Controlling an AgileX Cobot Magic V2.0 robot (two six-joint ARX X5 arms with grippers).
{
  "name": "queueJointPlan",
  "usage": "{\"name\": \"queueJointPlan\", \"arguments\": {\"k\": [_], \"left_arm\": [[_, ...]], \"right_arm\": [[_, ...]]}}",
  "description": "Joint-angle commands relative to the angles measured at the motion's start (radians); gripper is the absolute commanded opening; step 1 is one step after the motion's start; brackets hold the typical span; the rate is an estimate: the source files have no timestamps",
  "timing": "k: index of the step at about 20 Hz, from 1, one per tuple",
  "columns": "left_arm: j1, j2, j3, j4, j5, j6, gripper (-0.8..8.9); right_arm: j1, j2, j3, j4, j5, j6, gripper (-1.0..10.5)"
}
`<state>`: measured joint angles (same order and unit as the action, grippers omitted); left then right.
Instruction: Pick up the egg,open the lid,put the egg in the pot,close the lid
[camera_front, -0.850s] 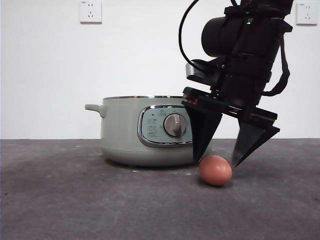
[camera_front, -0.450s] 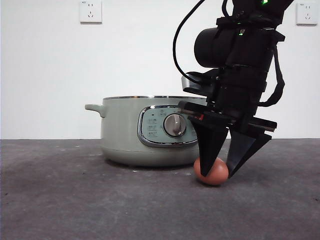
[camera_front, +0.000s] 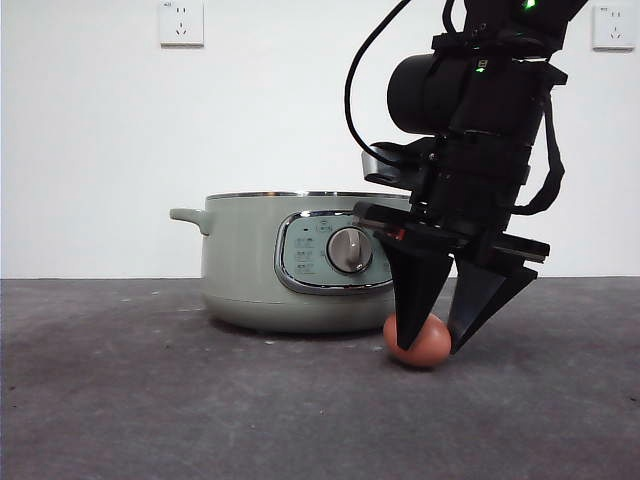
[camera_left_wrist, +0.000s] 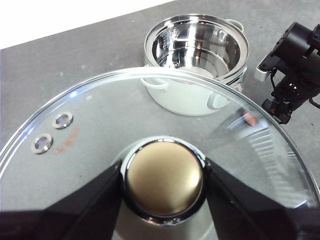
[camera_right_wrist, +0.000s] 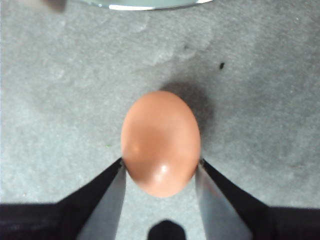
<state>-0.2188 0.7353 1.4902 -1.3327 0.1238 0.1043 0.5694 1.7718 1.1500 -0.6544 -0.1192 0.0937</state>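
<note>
The brown-orange egg (camera_front: 434, 346) lies on the dark table just in front of the sage-green pot (camera_front: 250, 270), at its right. My right gripper (camera_front: 430, 349) comes down from above, and its two jaws press the egg's sides. The right wrist view shows the egg (camera_right_wrist: 160, 142) pinched in the right gripper (camera_right_wrist: 160, 162). My left gripper (camera_left_wrist: 164, 172) is shut on the knob of the glass lid (camera_left_wrist: 95, 130) and holds it up, away from the pot (camera_left_wrist: 195, 95), which stands open with its steel inside empty. The lid is out of the front view.
The grey table (camera_front: 150, 400) stretches free to the left and front of the pot. A white wall with two sockets (camera_front: 181, 22) (camera_front: 612, 26) stands behind. The right arm (camera_left_wrist: 295, 70) shows beside the pot in the left wrist view.
My right gripper came down around the egg and its jaws closed onto it. The egg shifted a little to the left, toward the pot.
</note>
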Motion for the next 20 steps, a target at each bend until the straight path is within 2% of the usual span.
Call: {"name": "queueJointPlan", "arguments": {"k": [1,12,14,18,20], "left_arm": [[0.0,-0.011,0.01,0.018,0.006,0.005,-0.07],[0.0,-0.011,0.01,0.026,0.007,0.005,-0.07],[0.0,-0.011,0.01,0.032,0.007,0.005,-0.07],[0.0,-0.011,0.01,0.043,0.007,0.005,-0.07],[0.0,-0.011,0.01,0.045,0.007,0.005,-0.07]], "right_arm": [[0.002,0.013,-0.011,0.003,0.004,-0.001,0.0],[0.002,-0.08,-0.01,-0.091,0.002,-0.042,-0.2],[0.009,-0.119,-0.01,-0.136,-0.034,-0.047,-0.2],[0.071,-0.237,-0.01,-0.267,-0.06,-0.085,-0.2],[0.116,-0.323,-0.005,-0.28,-0.06,-0.085,-0.2]]}}
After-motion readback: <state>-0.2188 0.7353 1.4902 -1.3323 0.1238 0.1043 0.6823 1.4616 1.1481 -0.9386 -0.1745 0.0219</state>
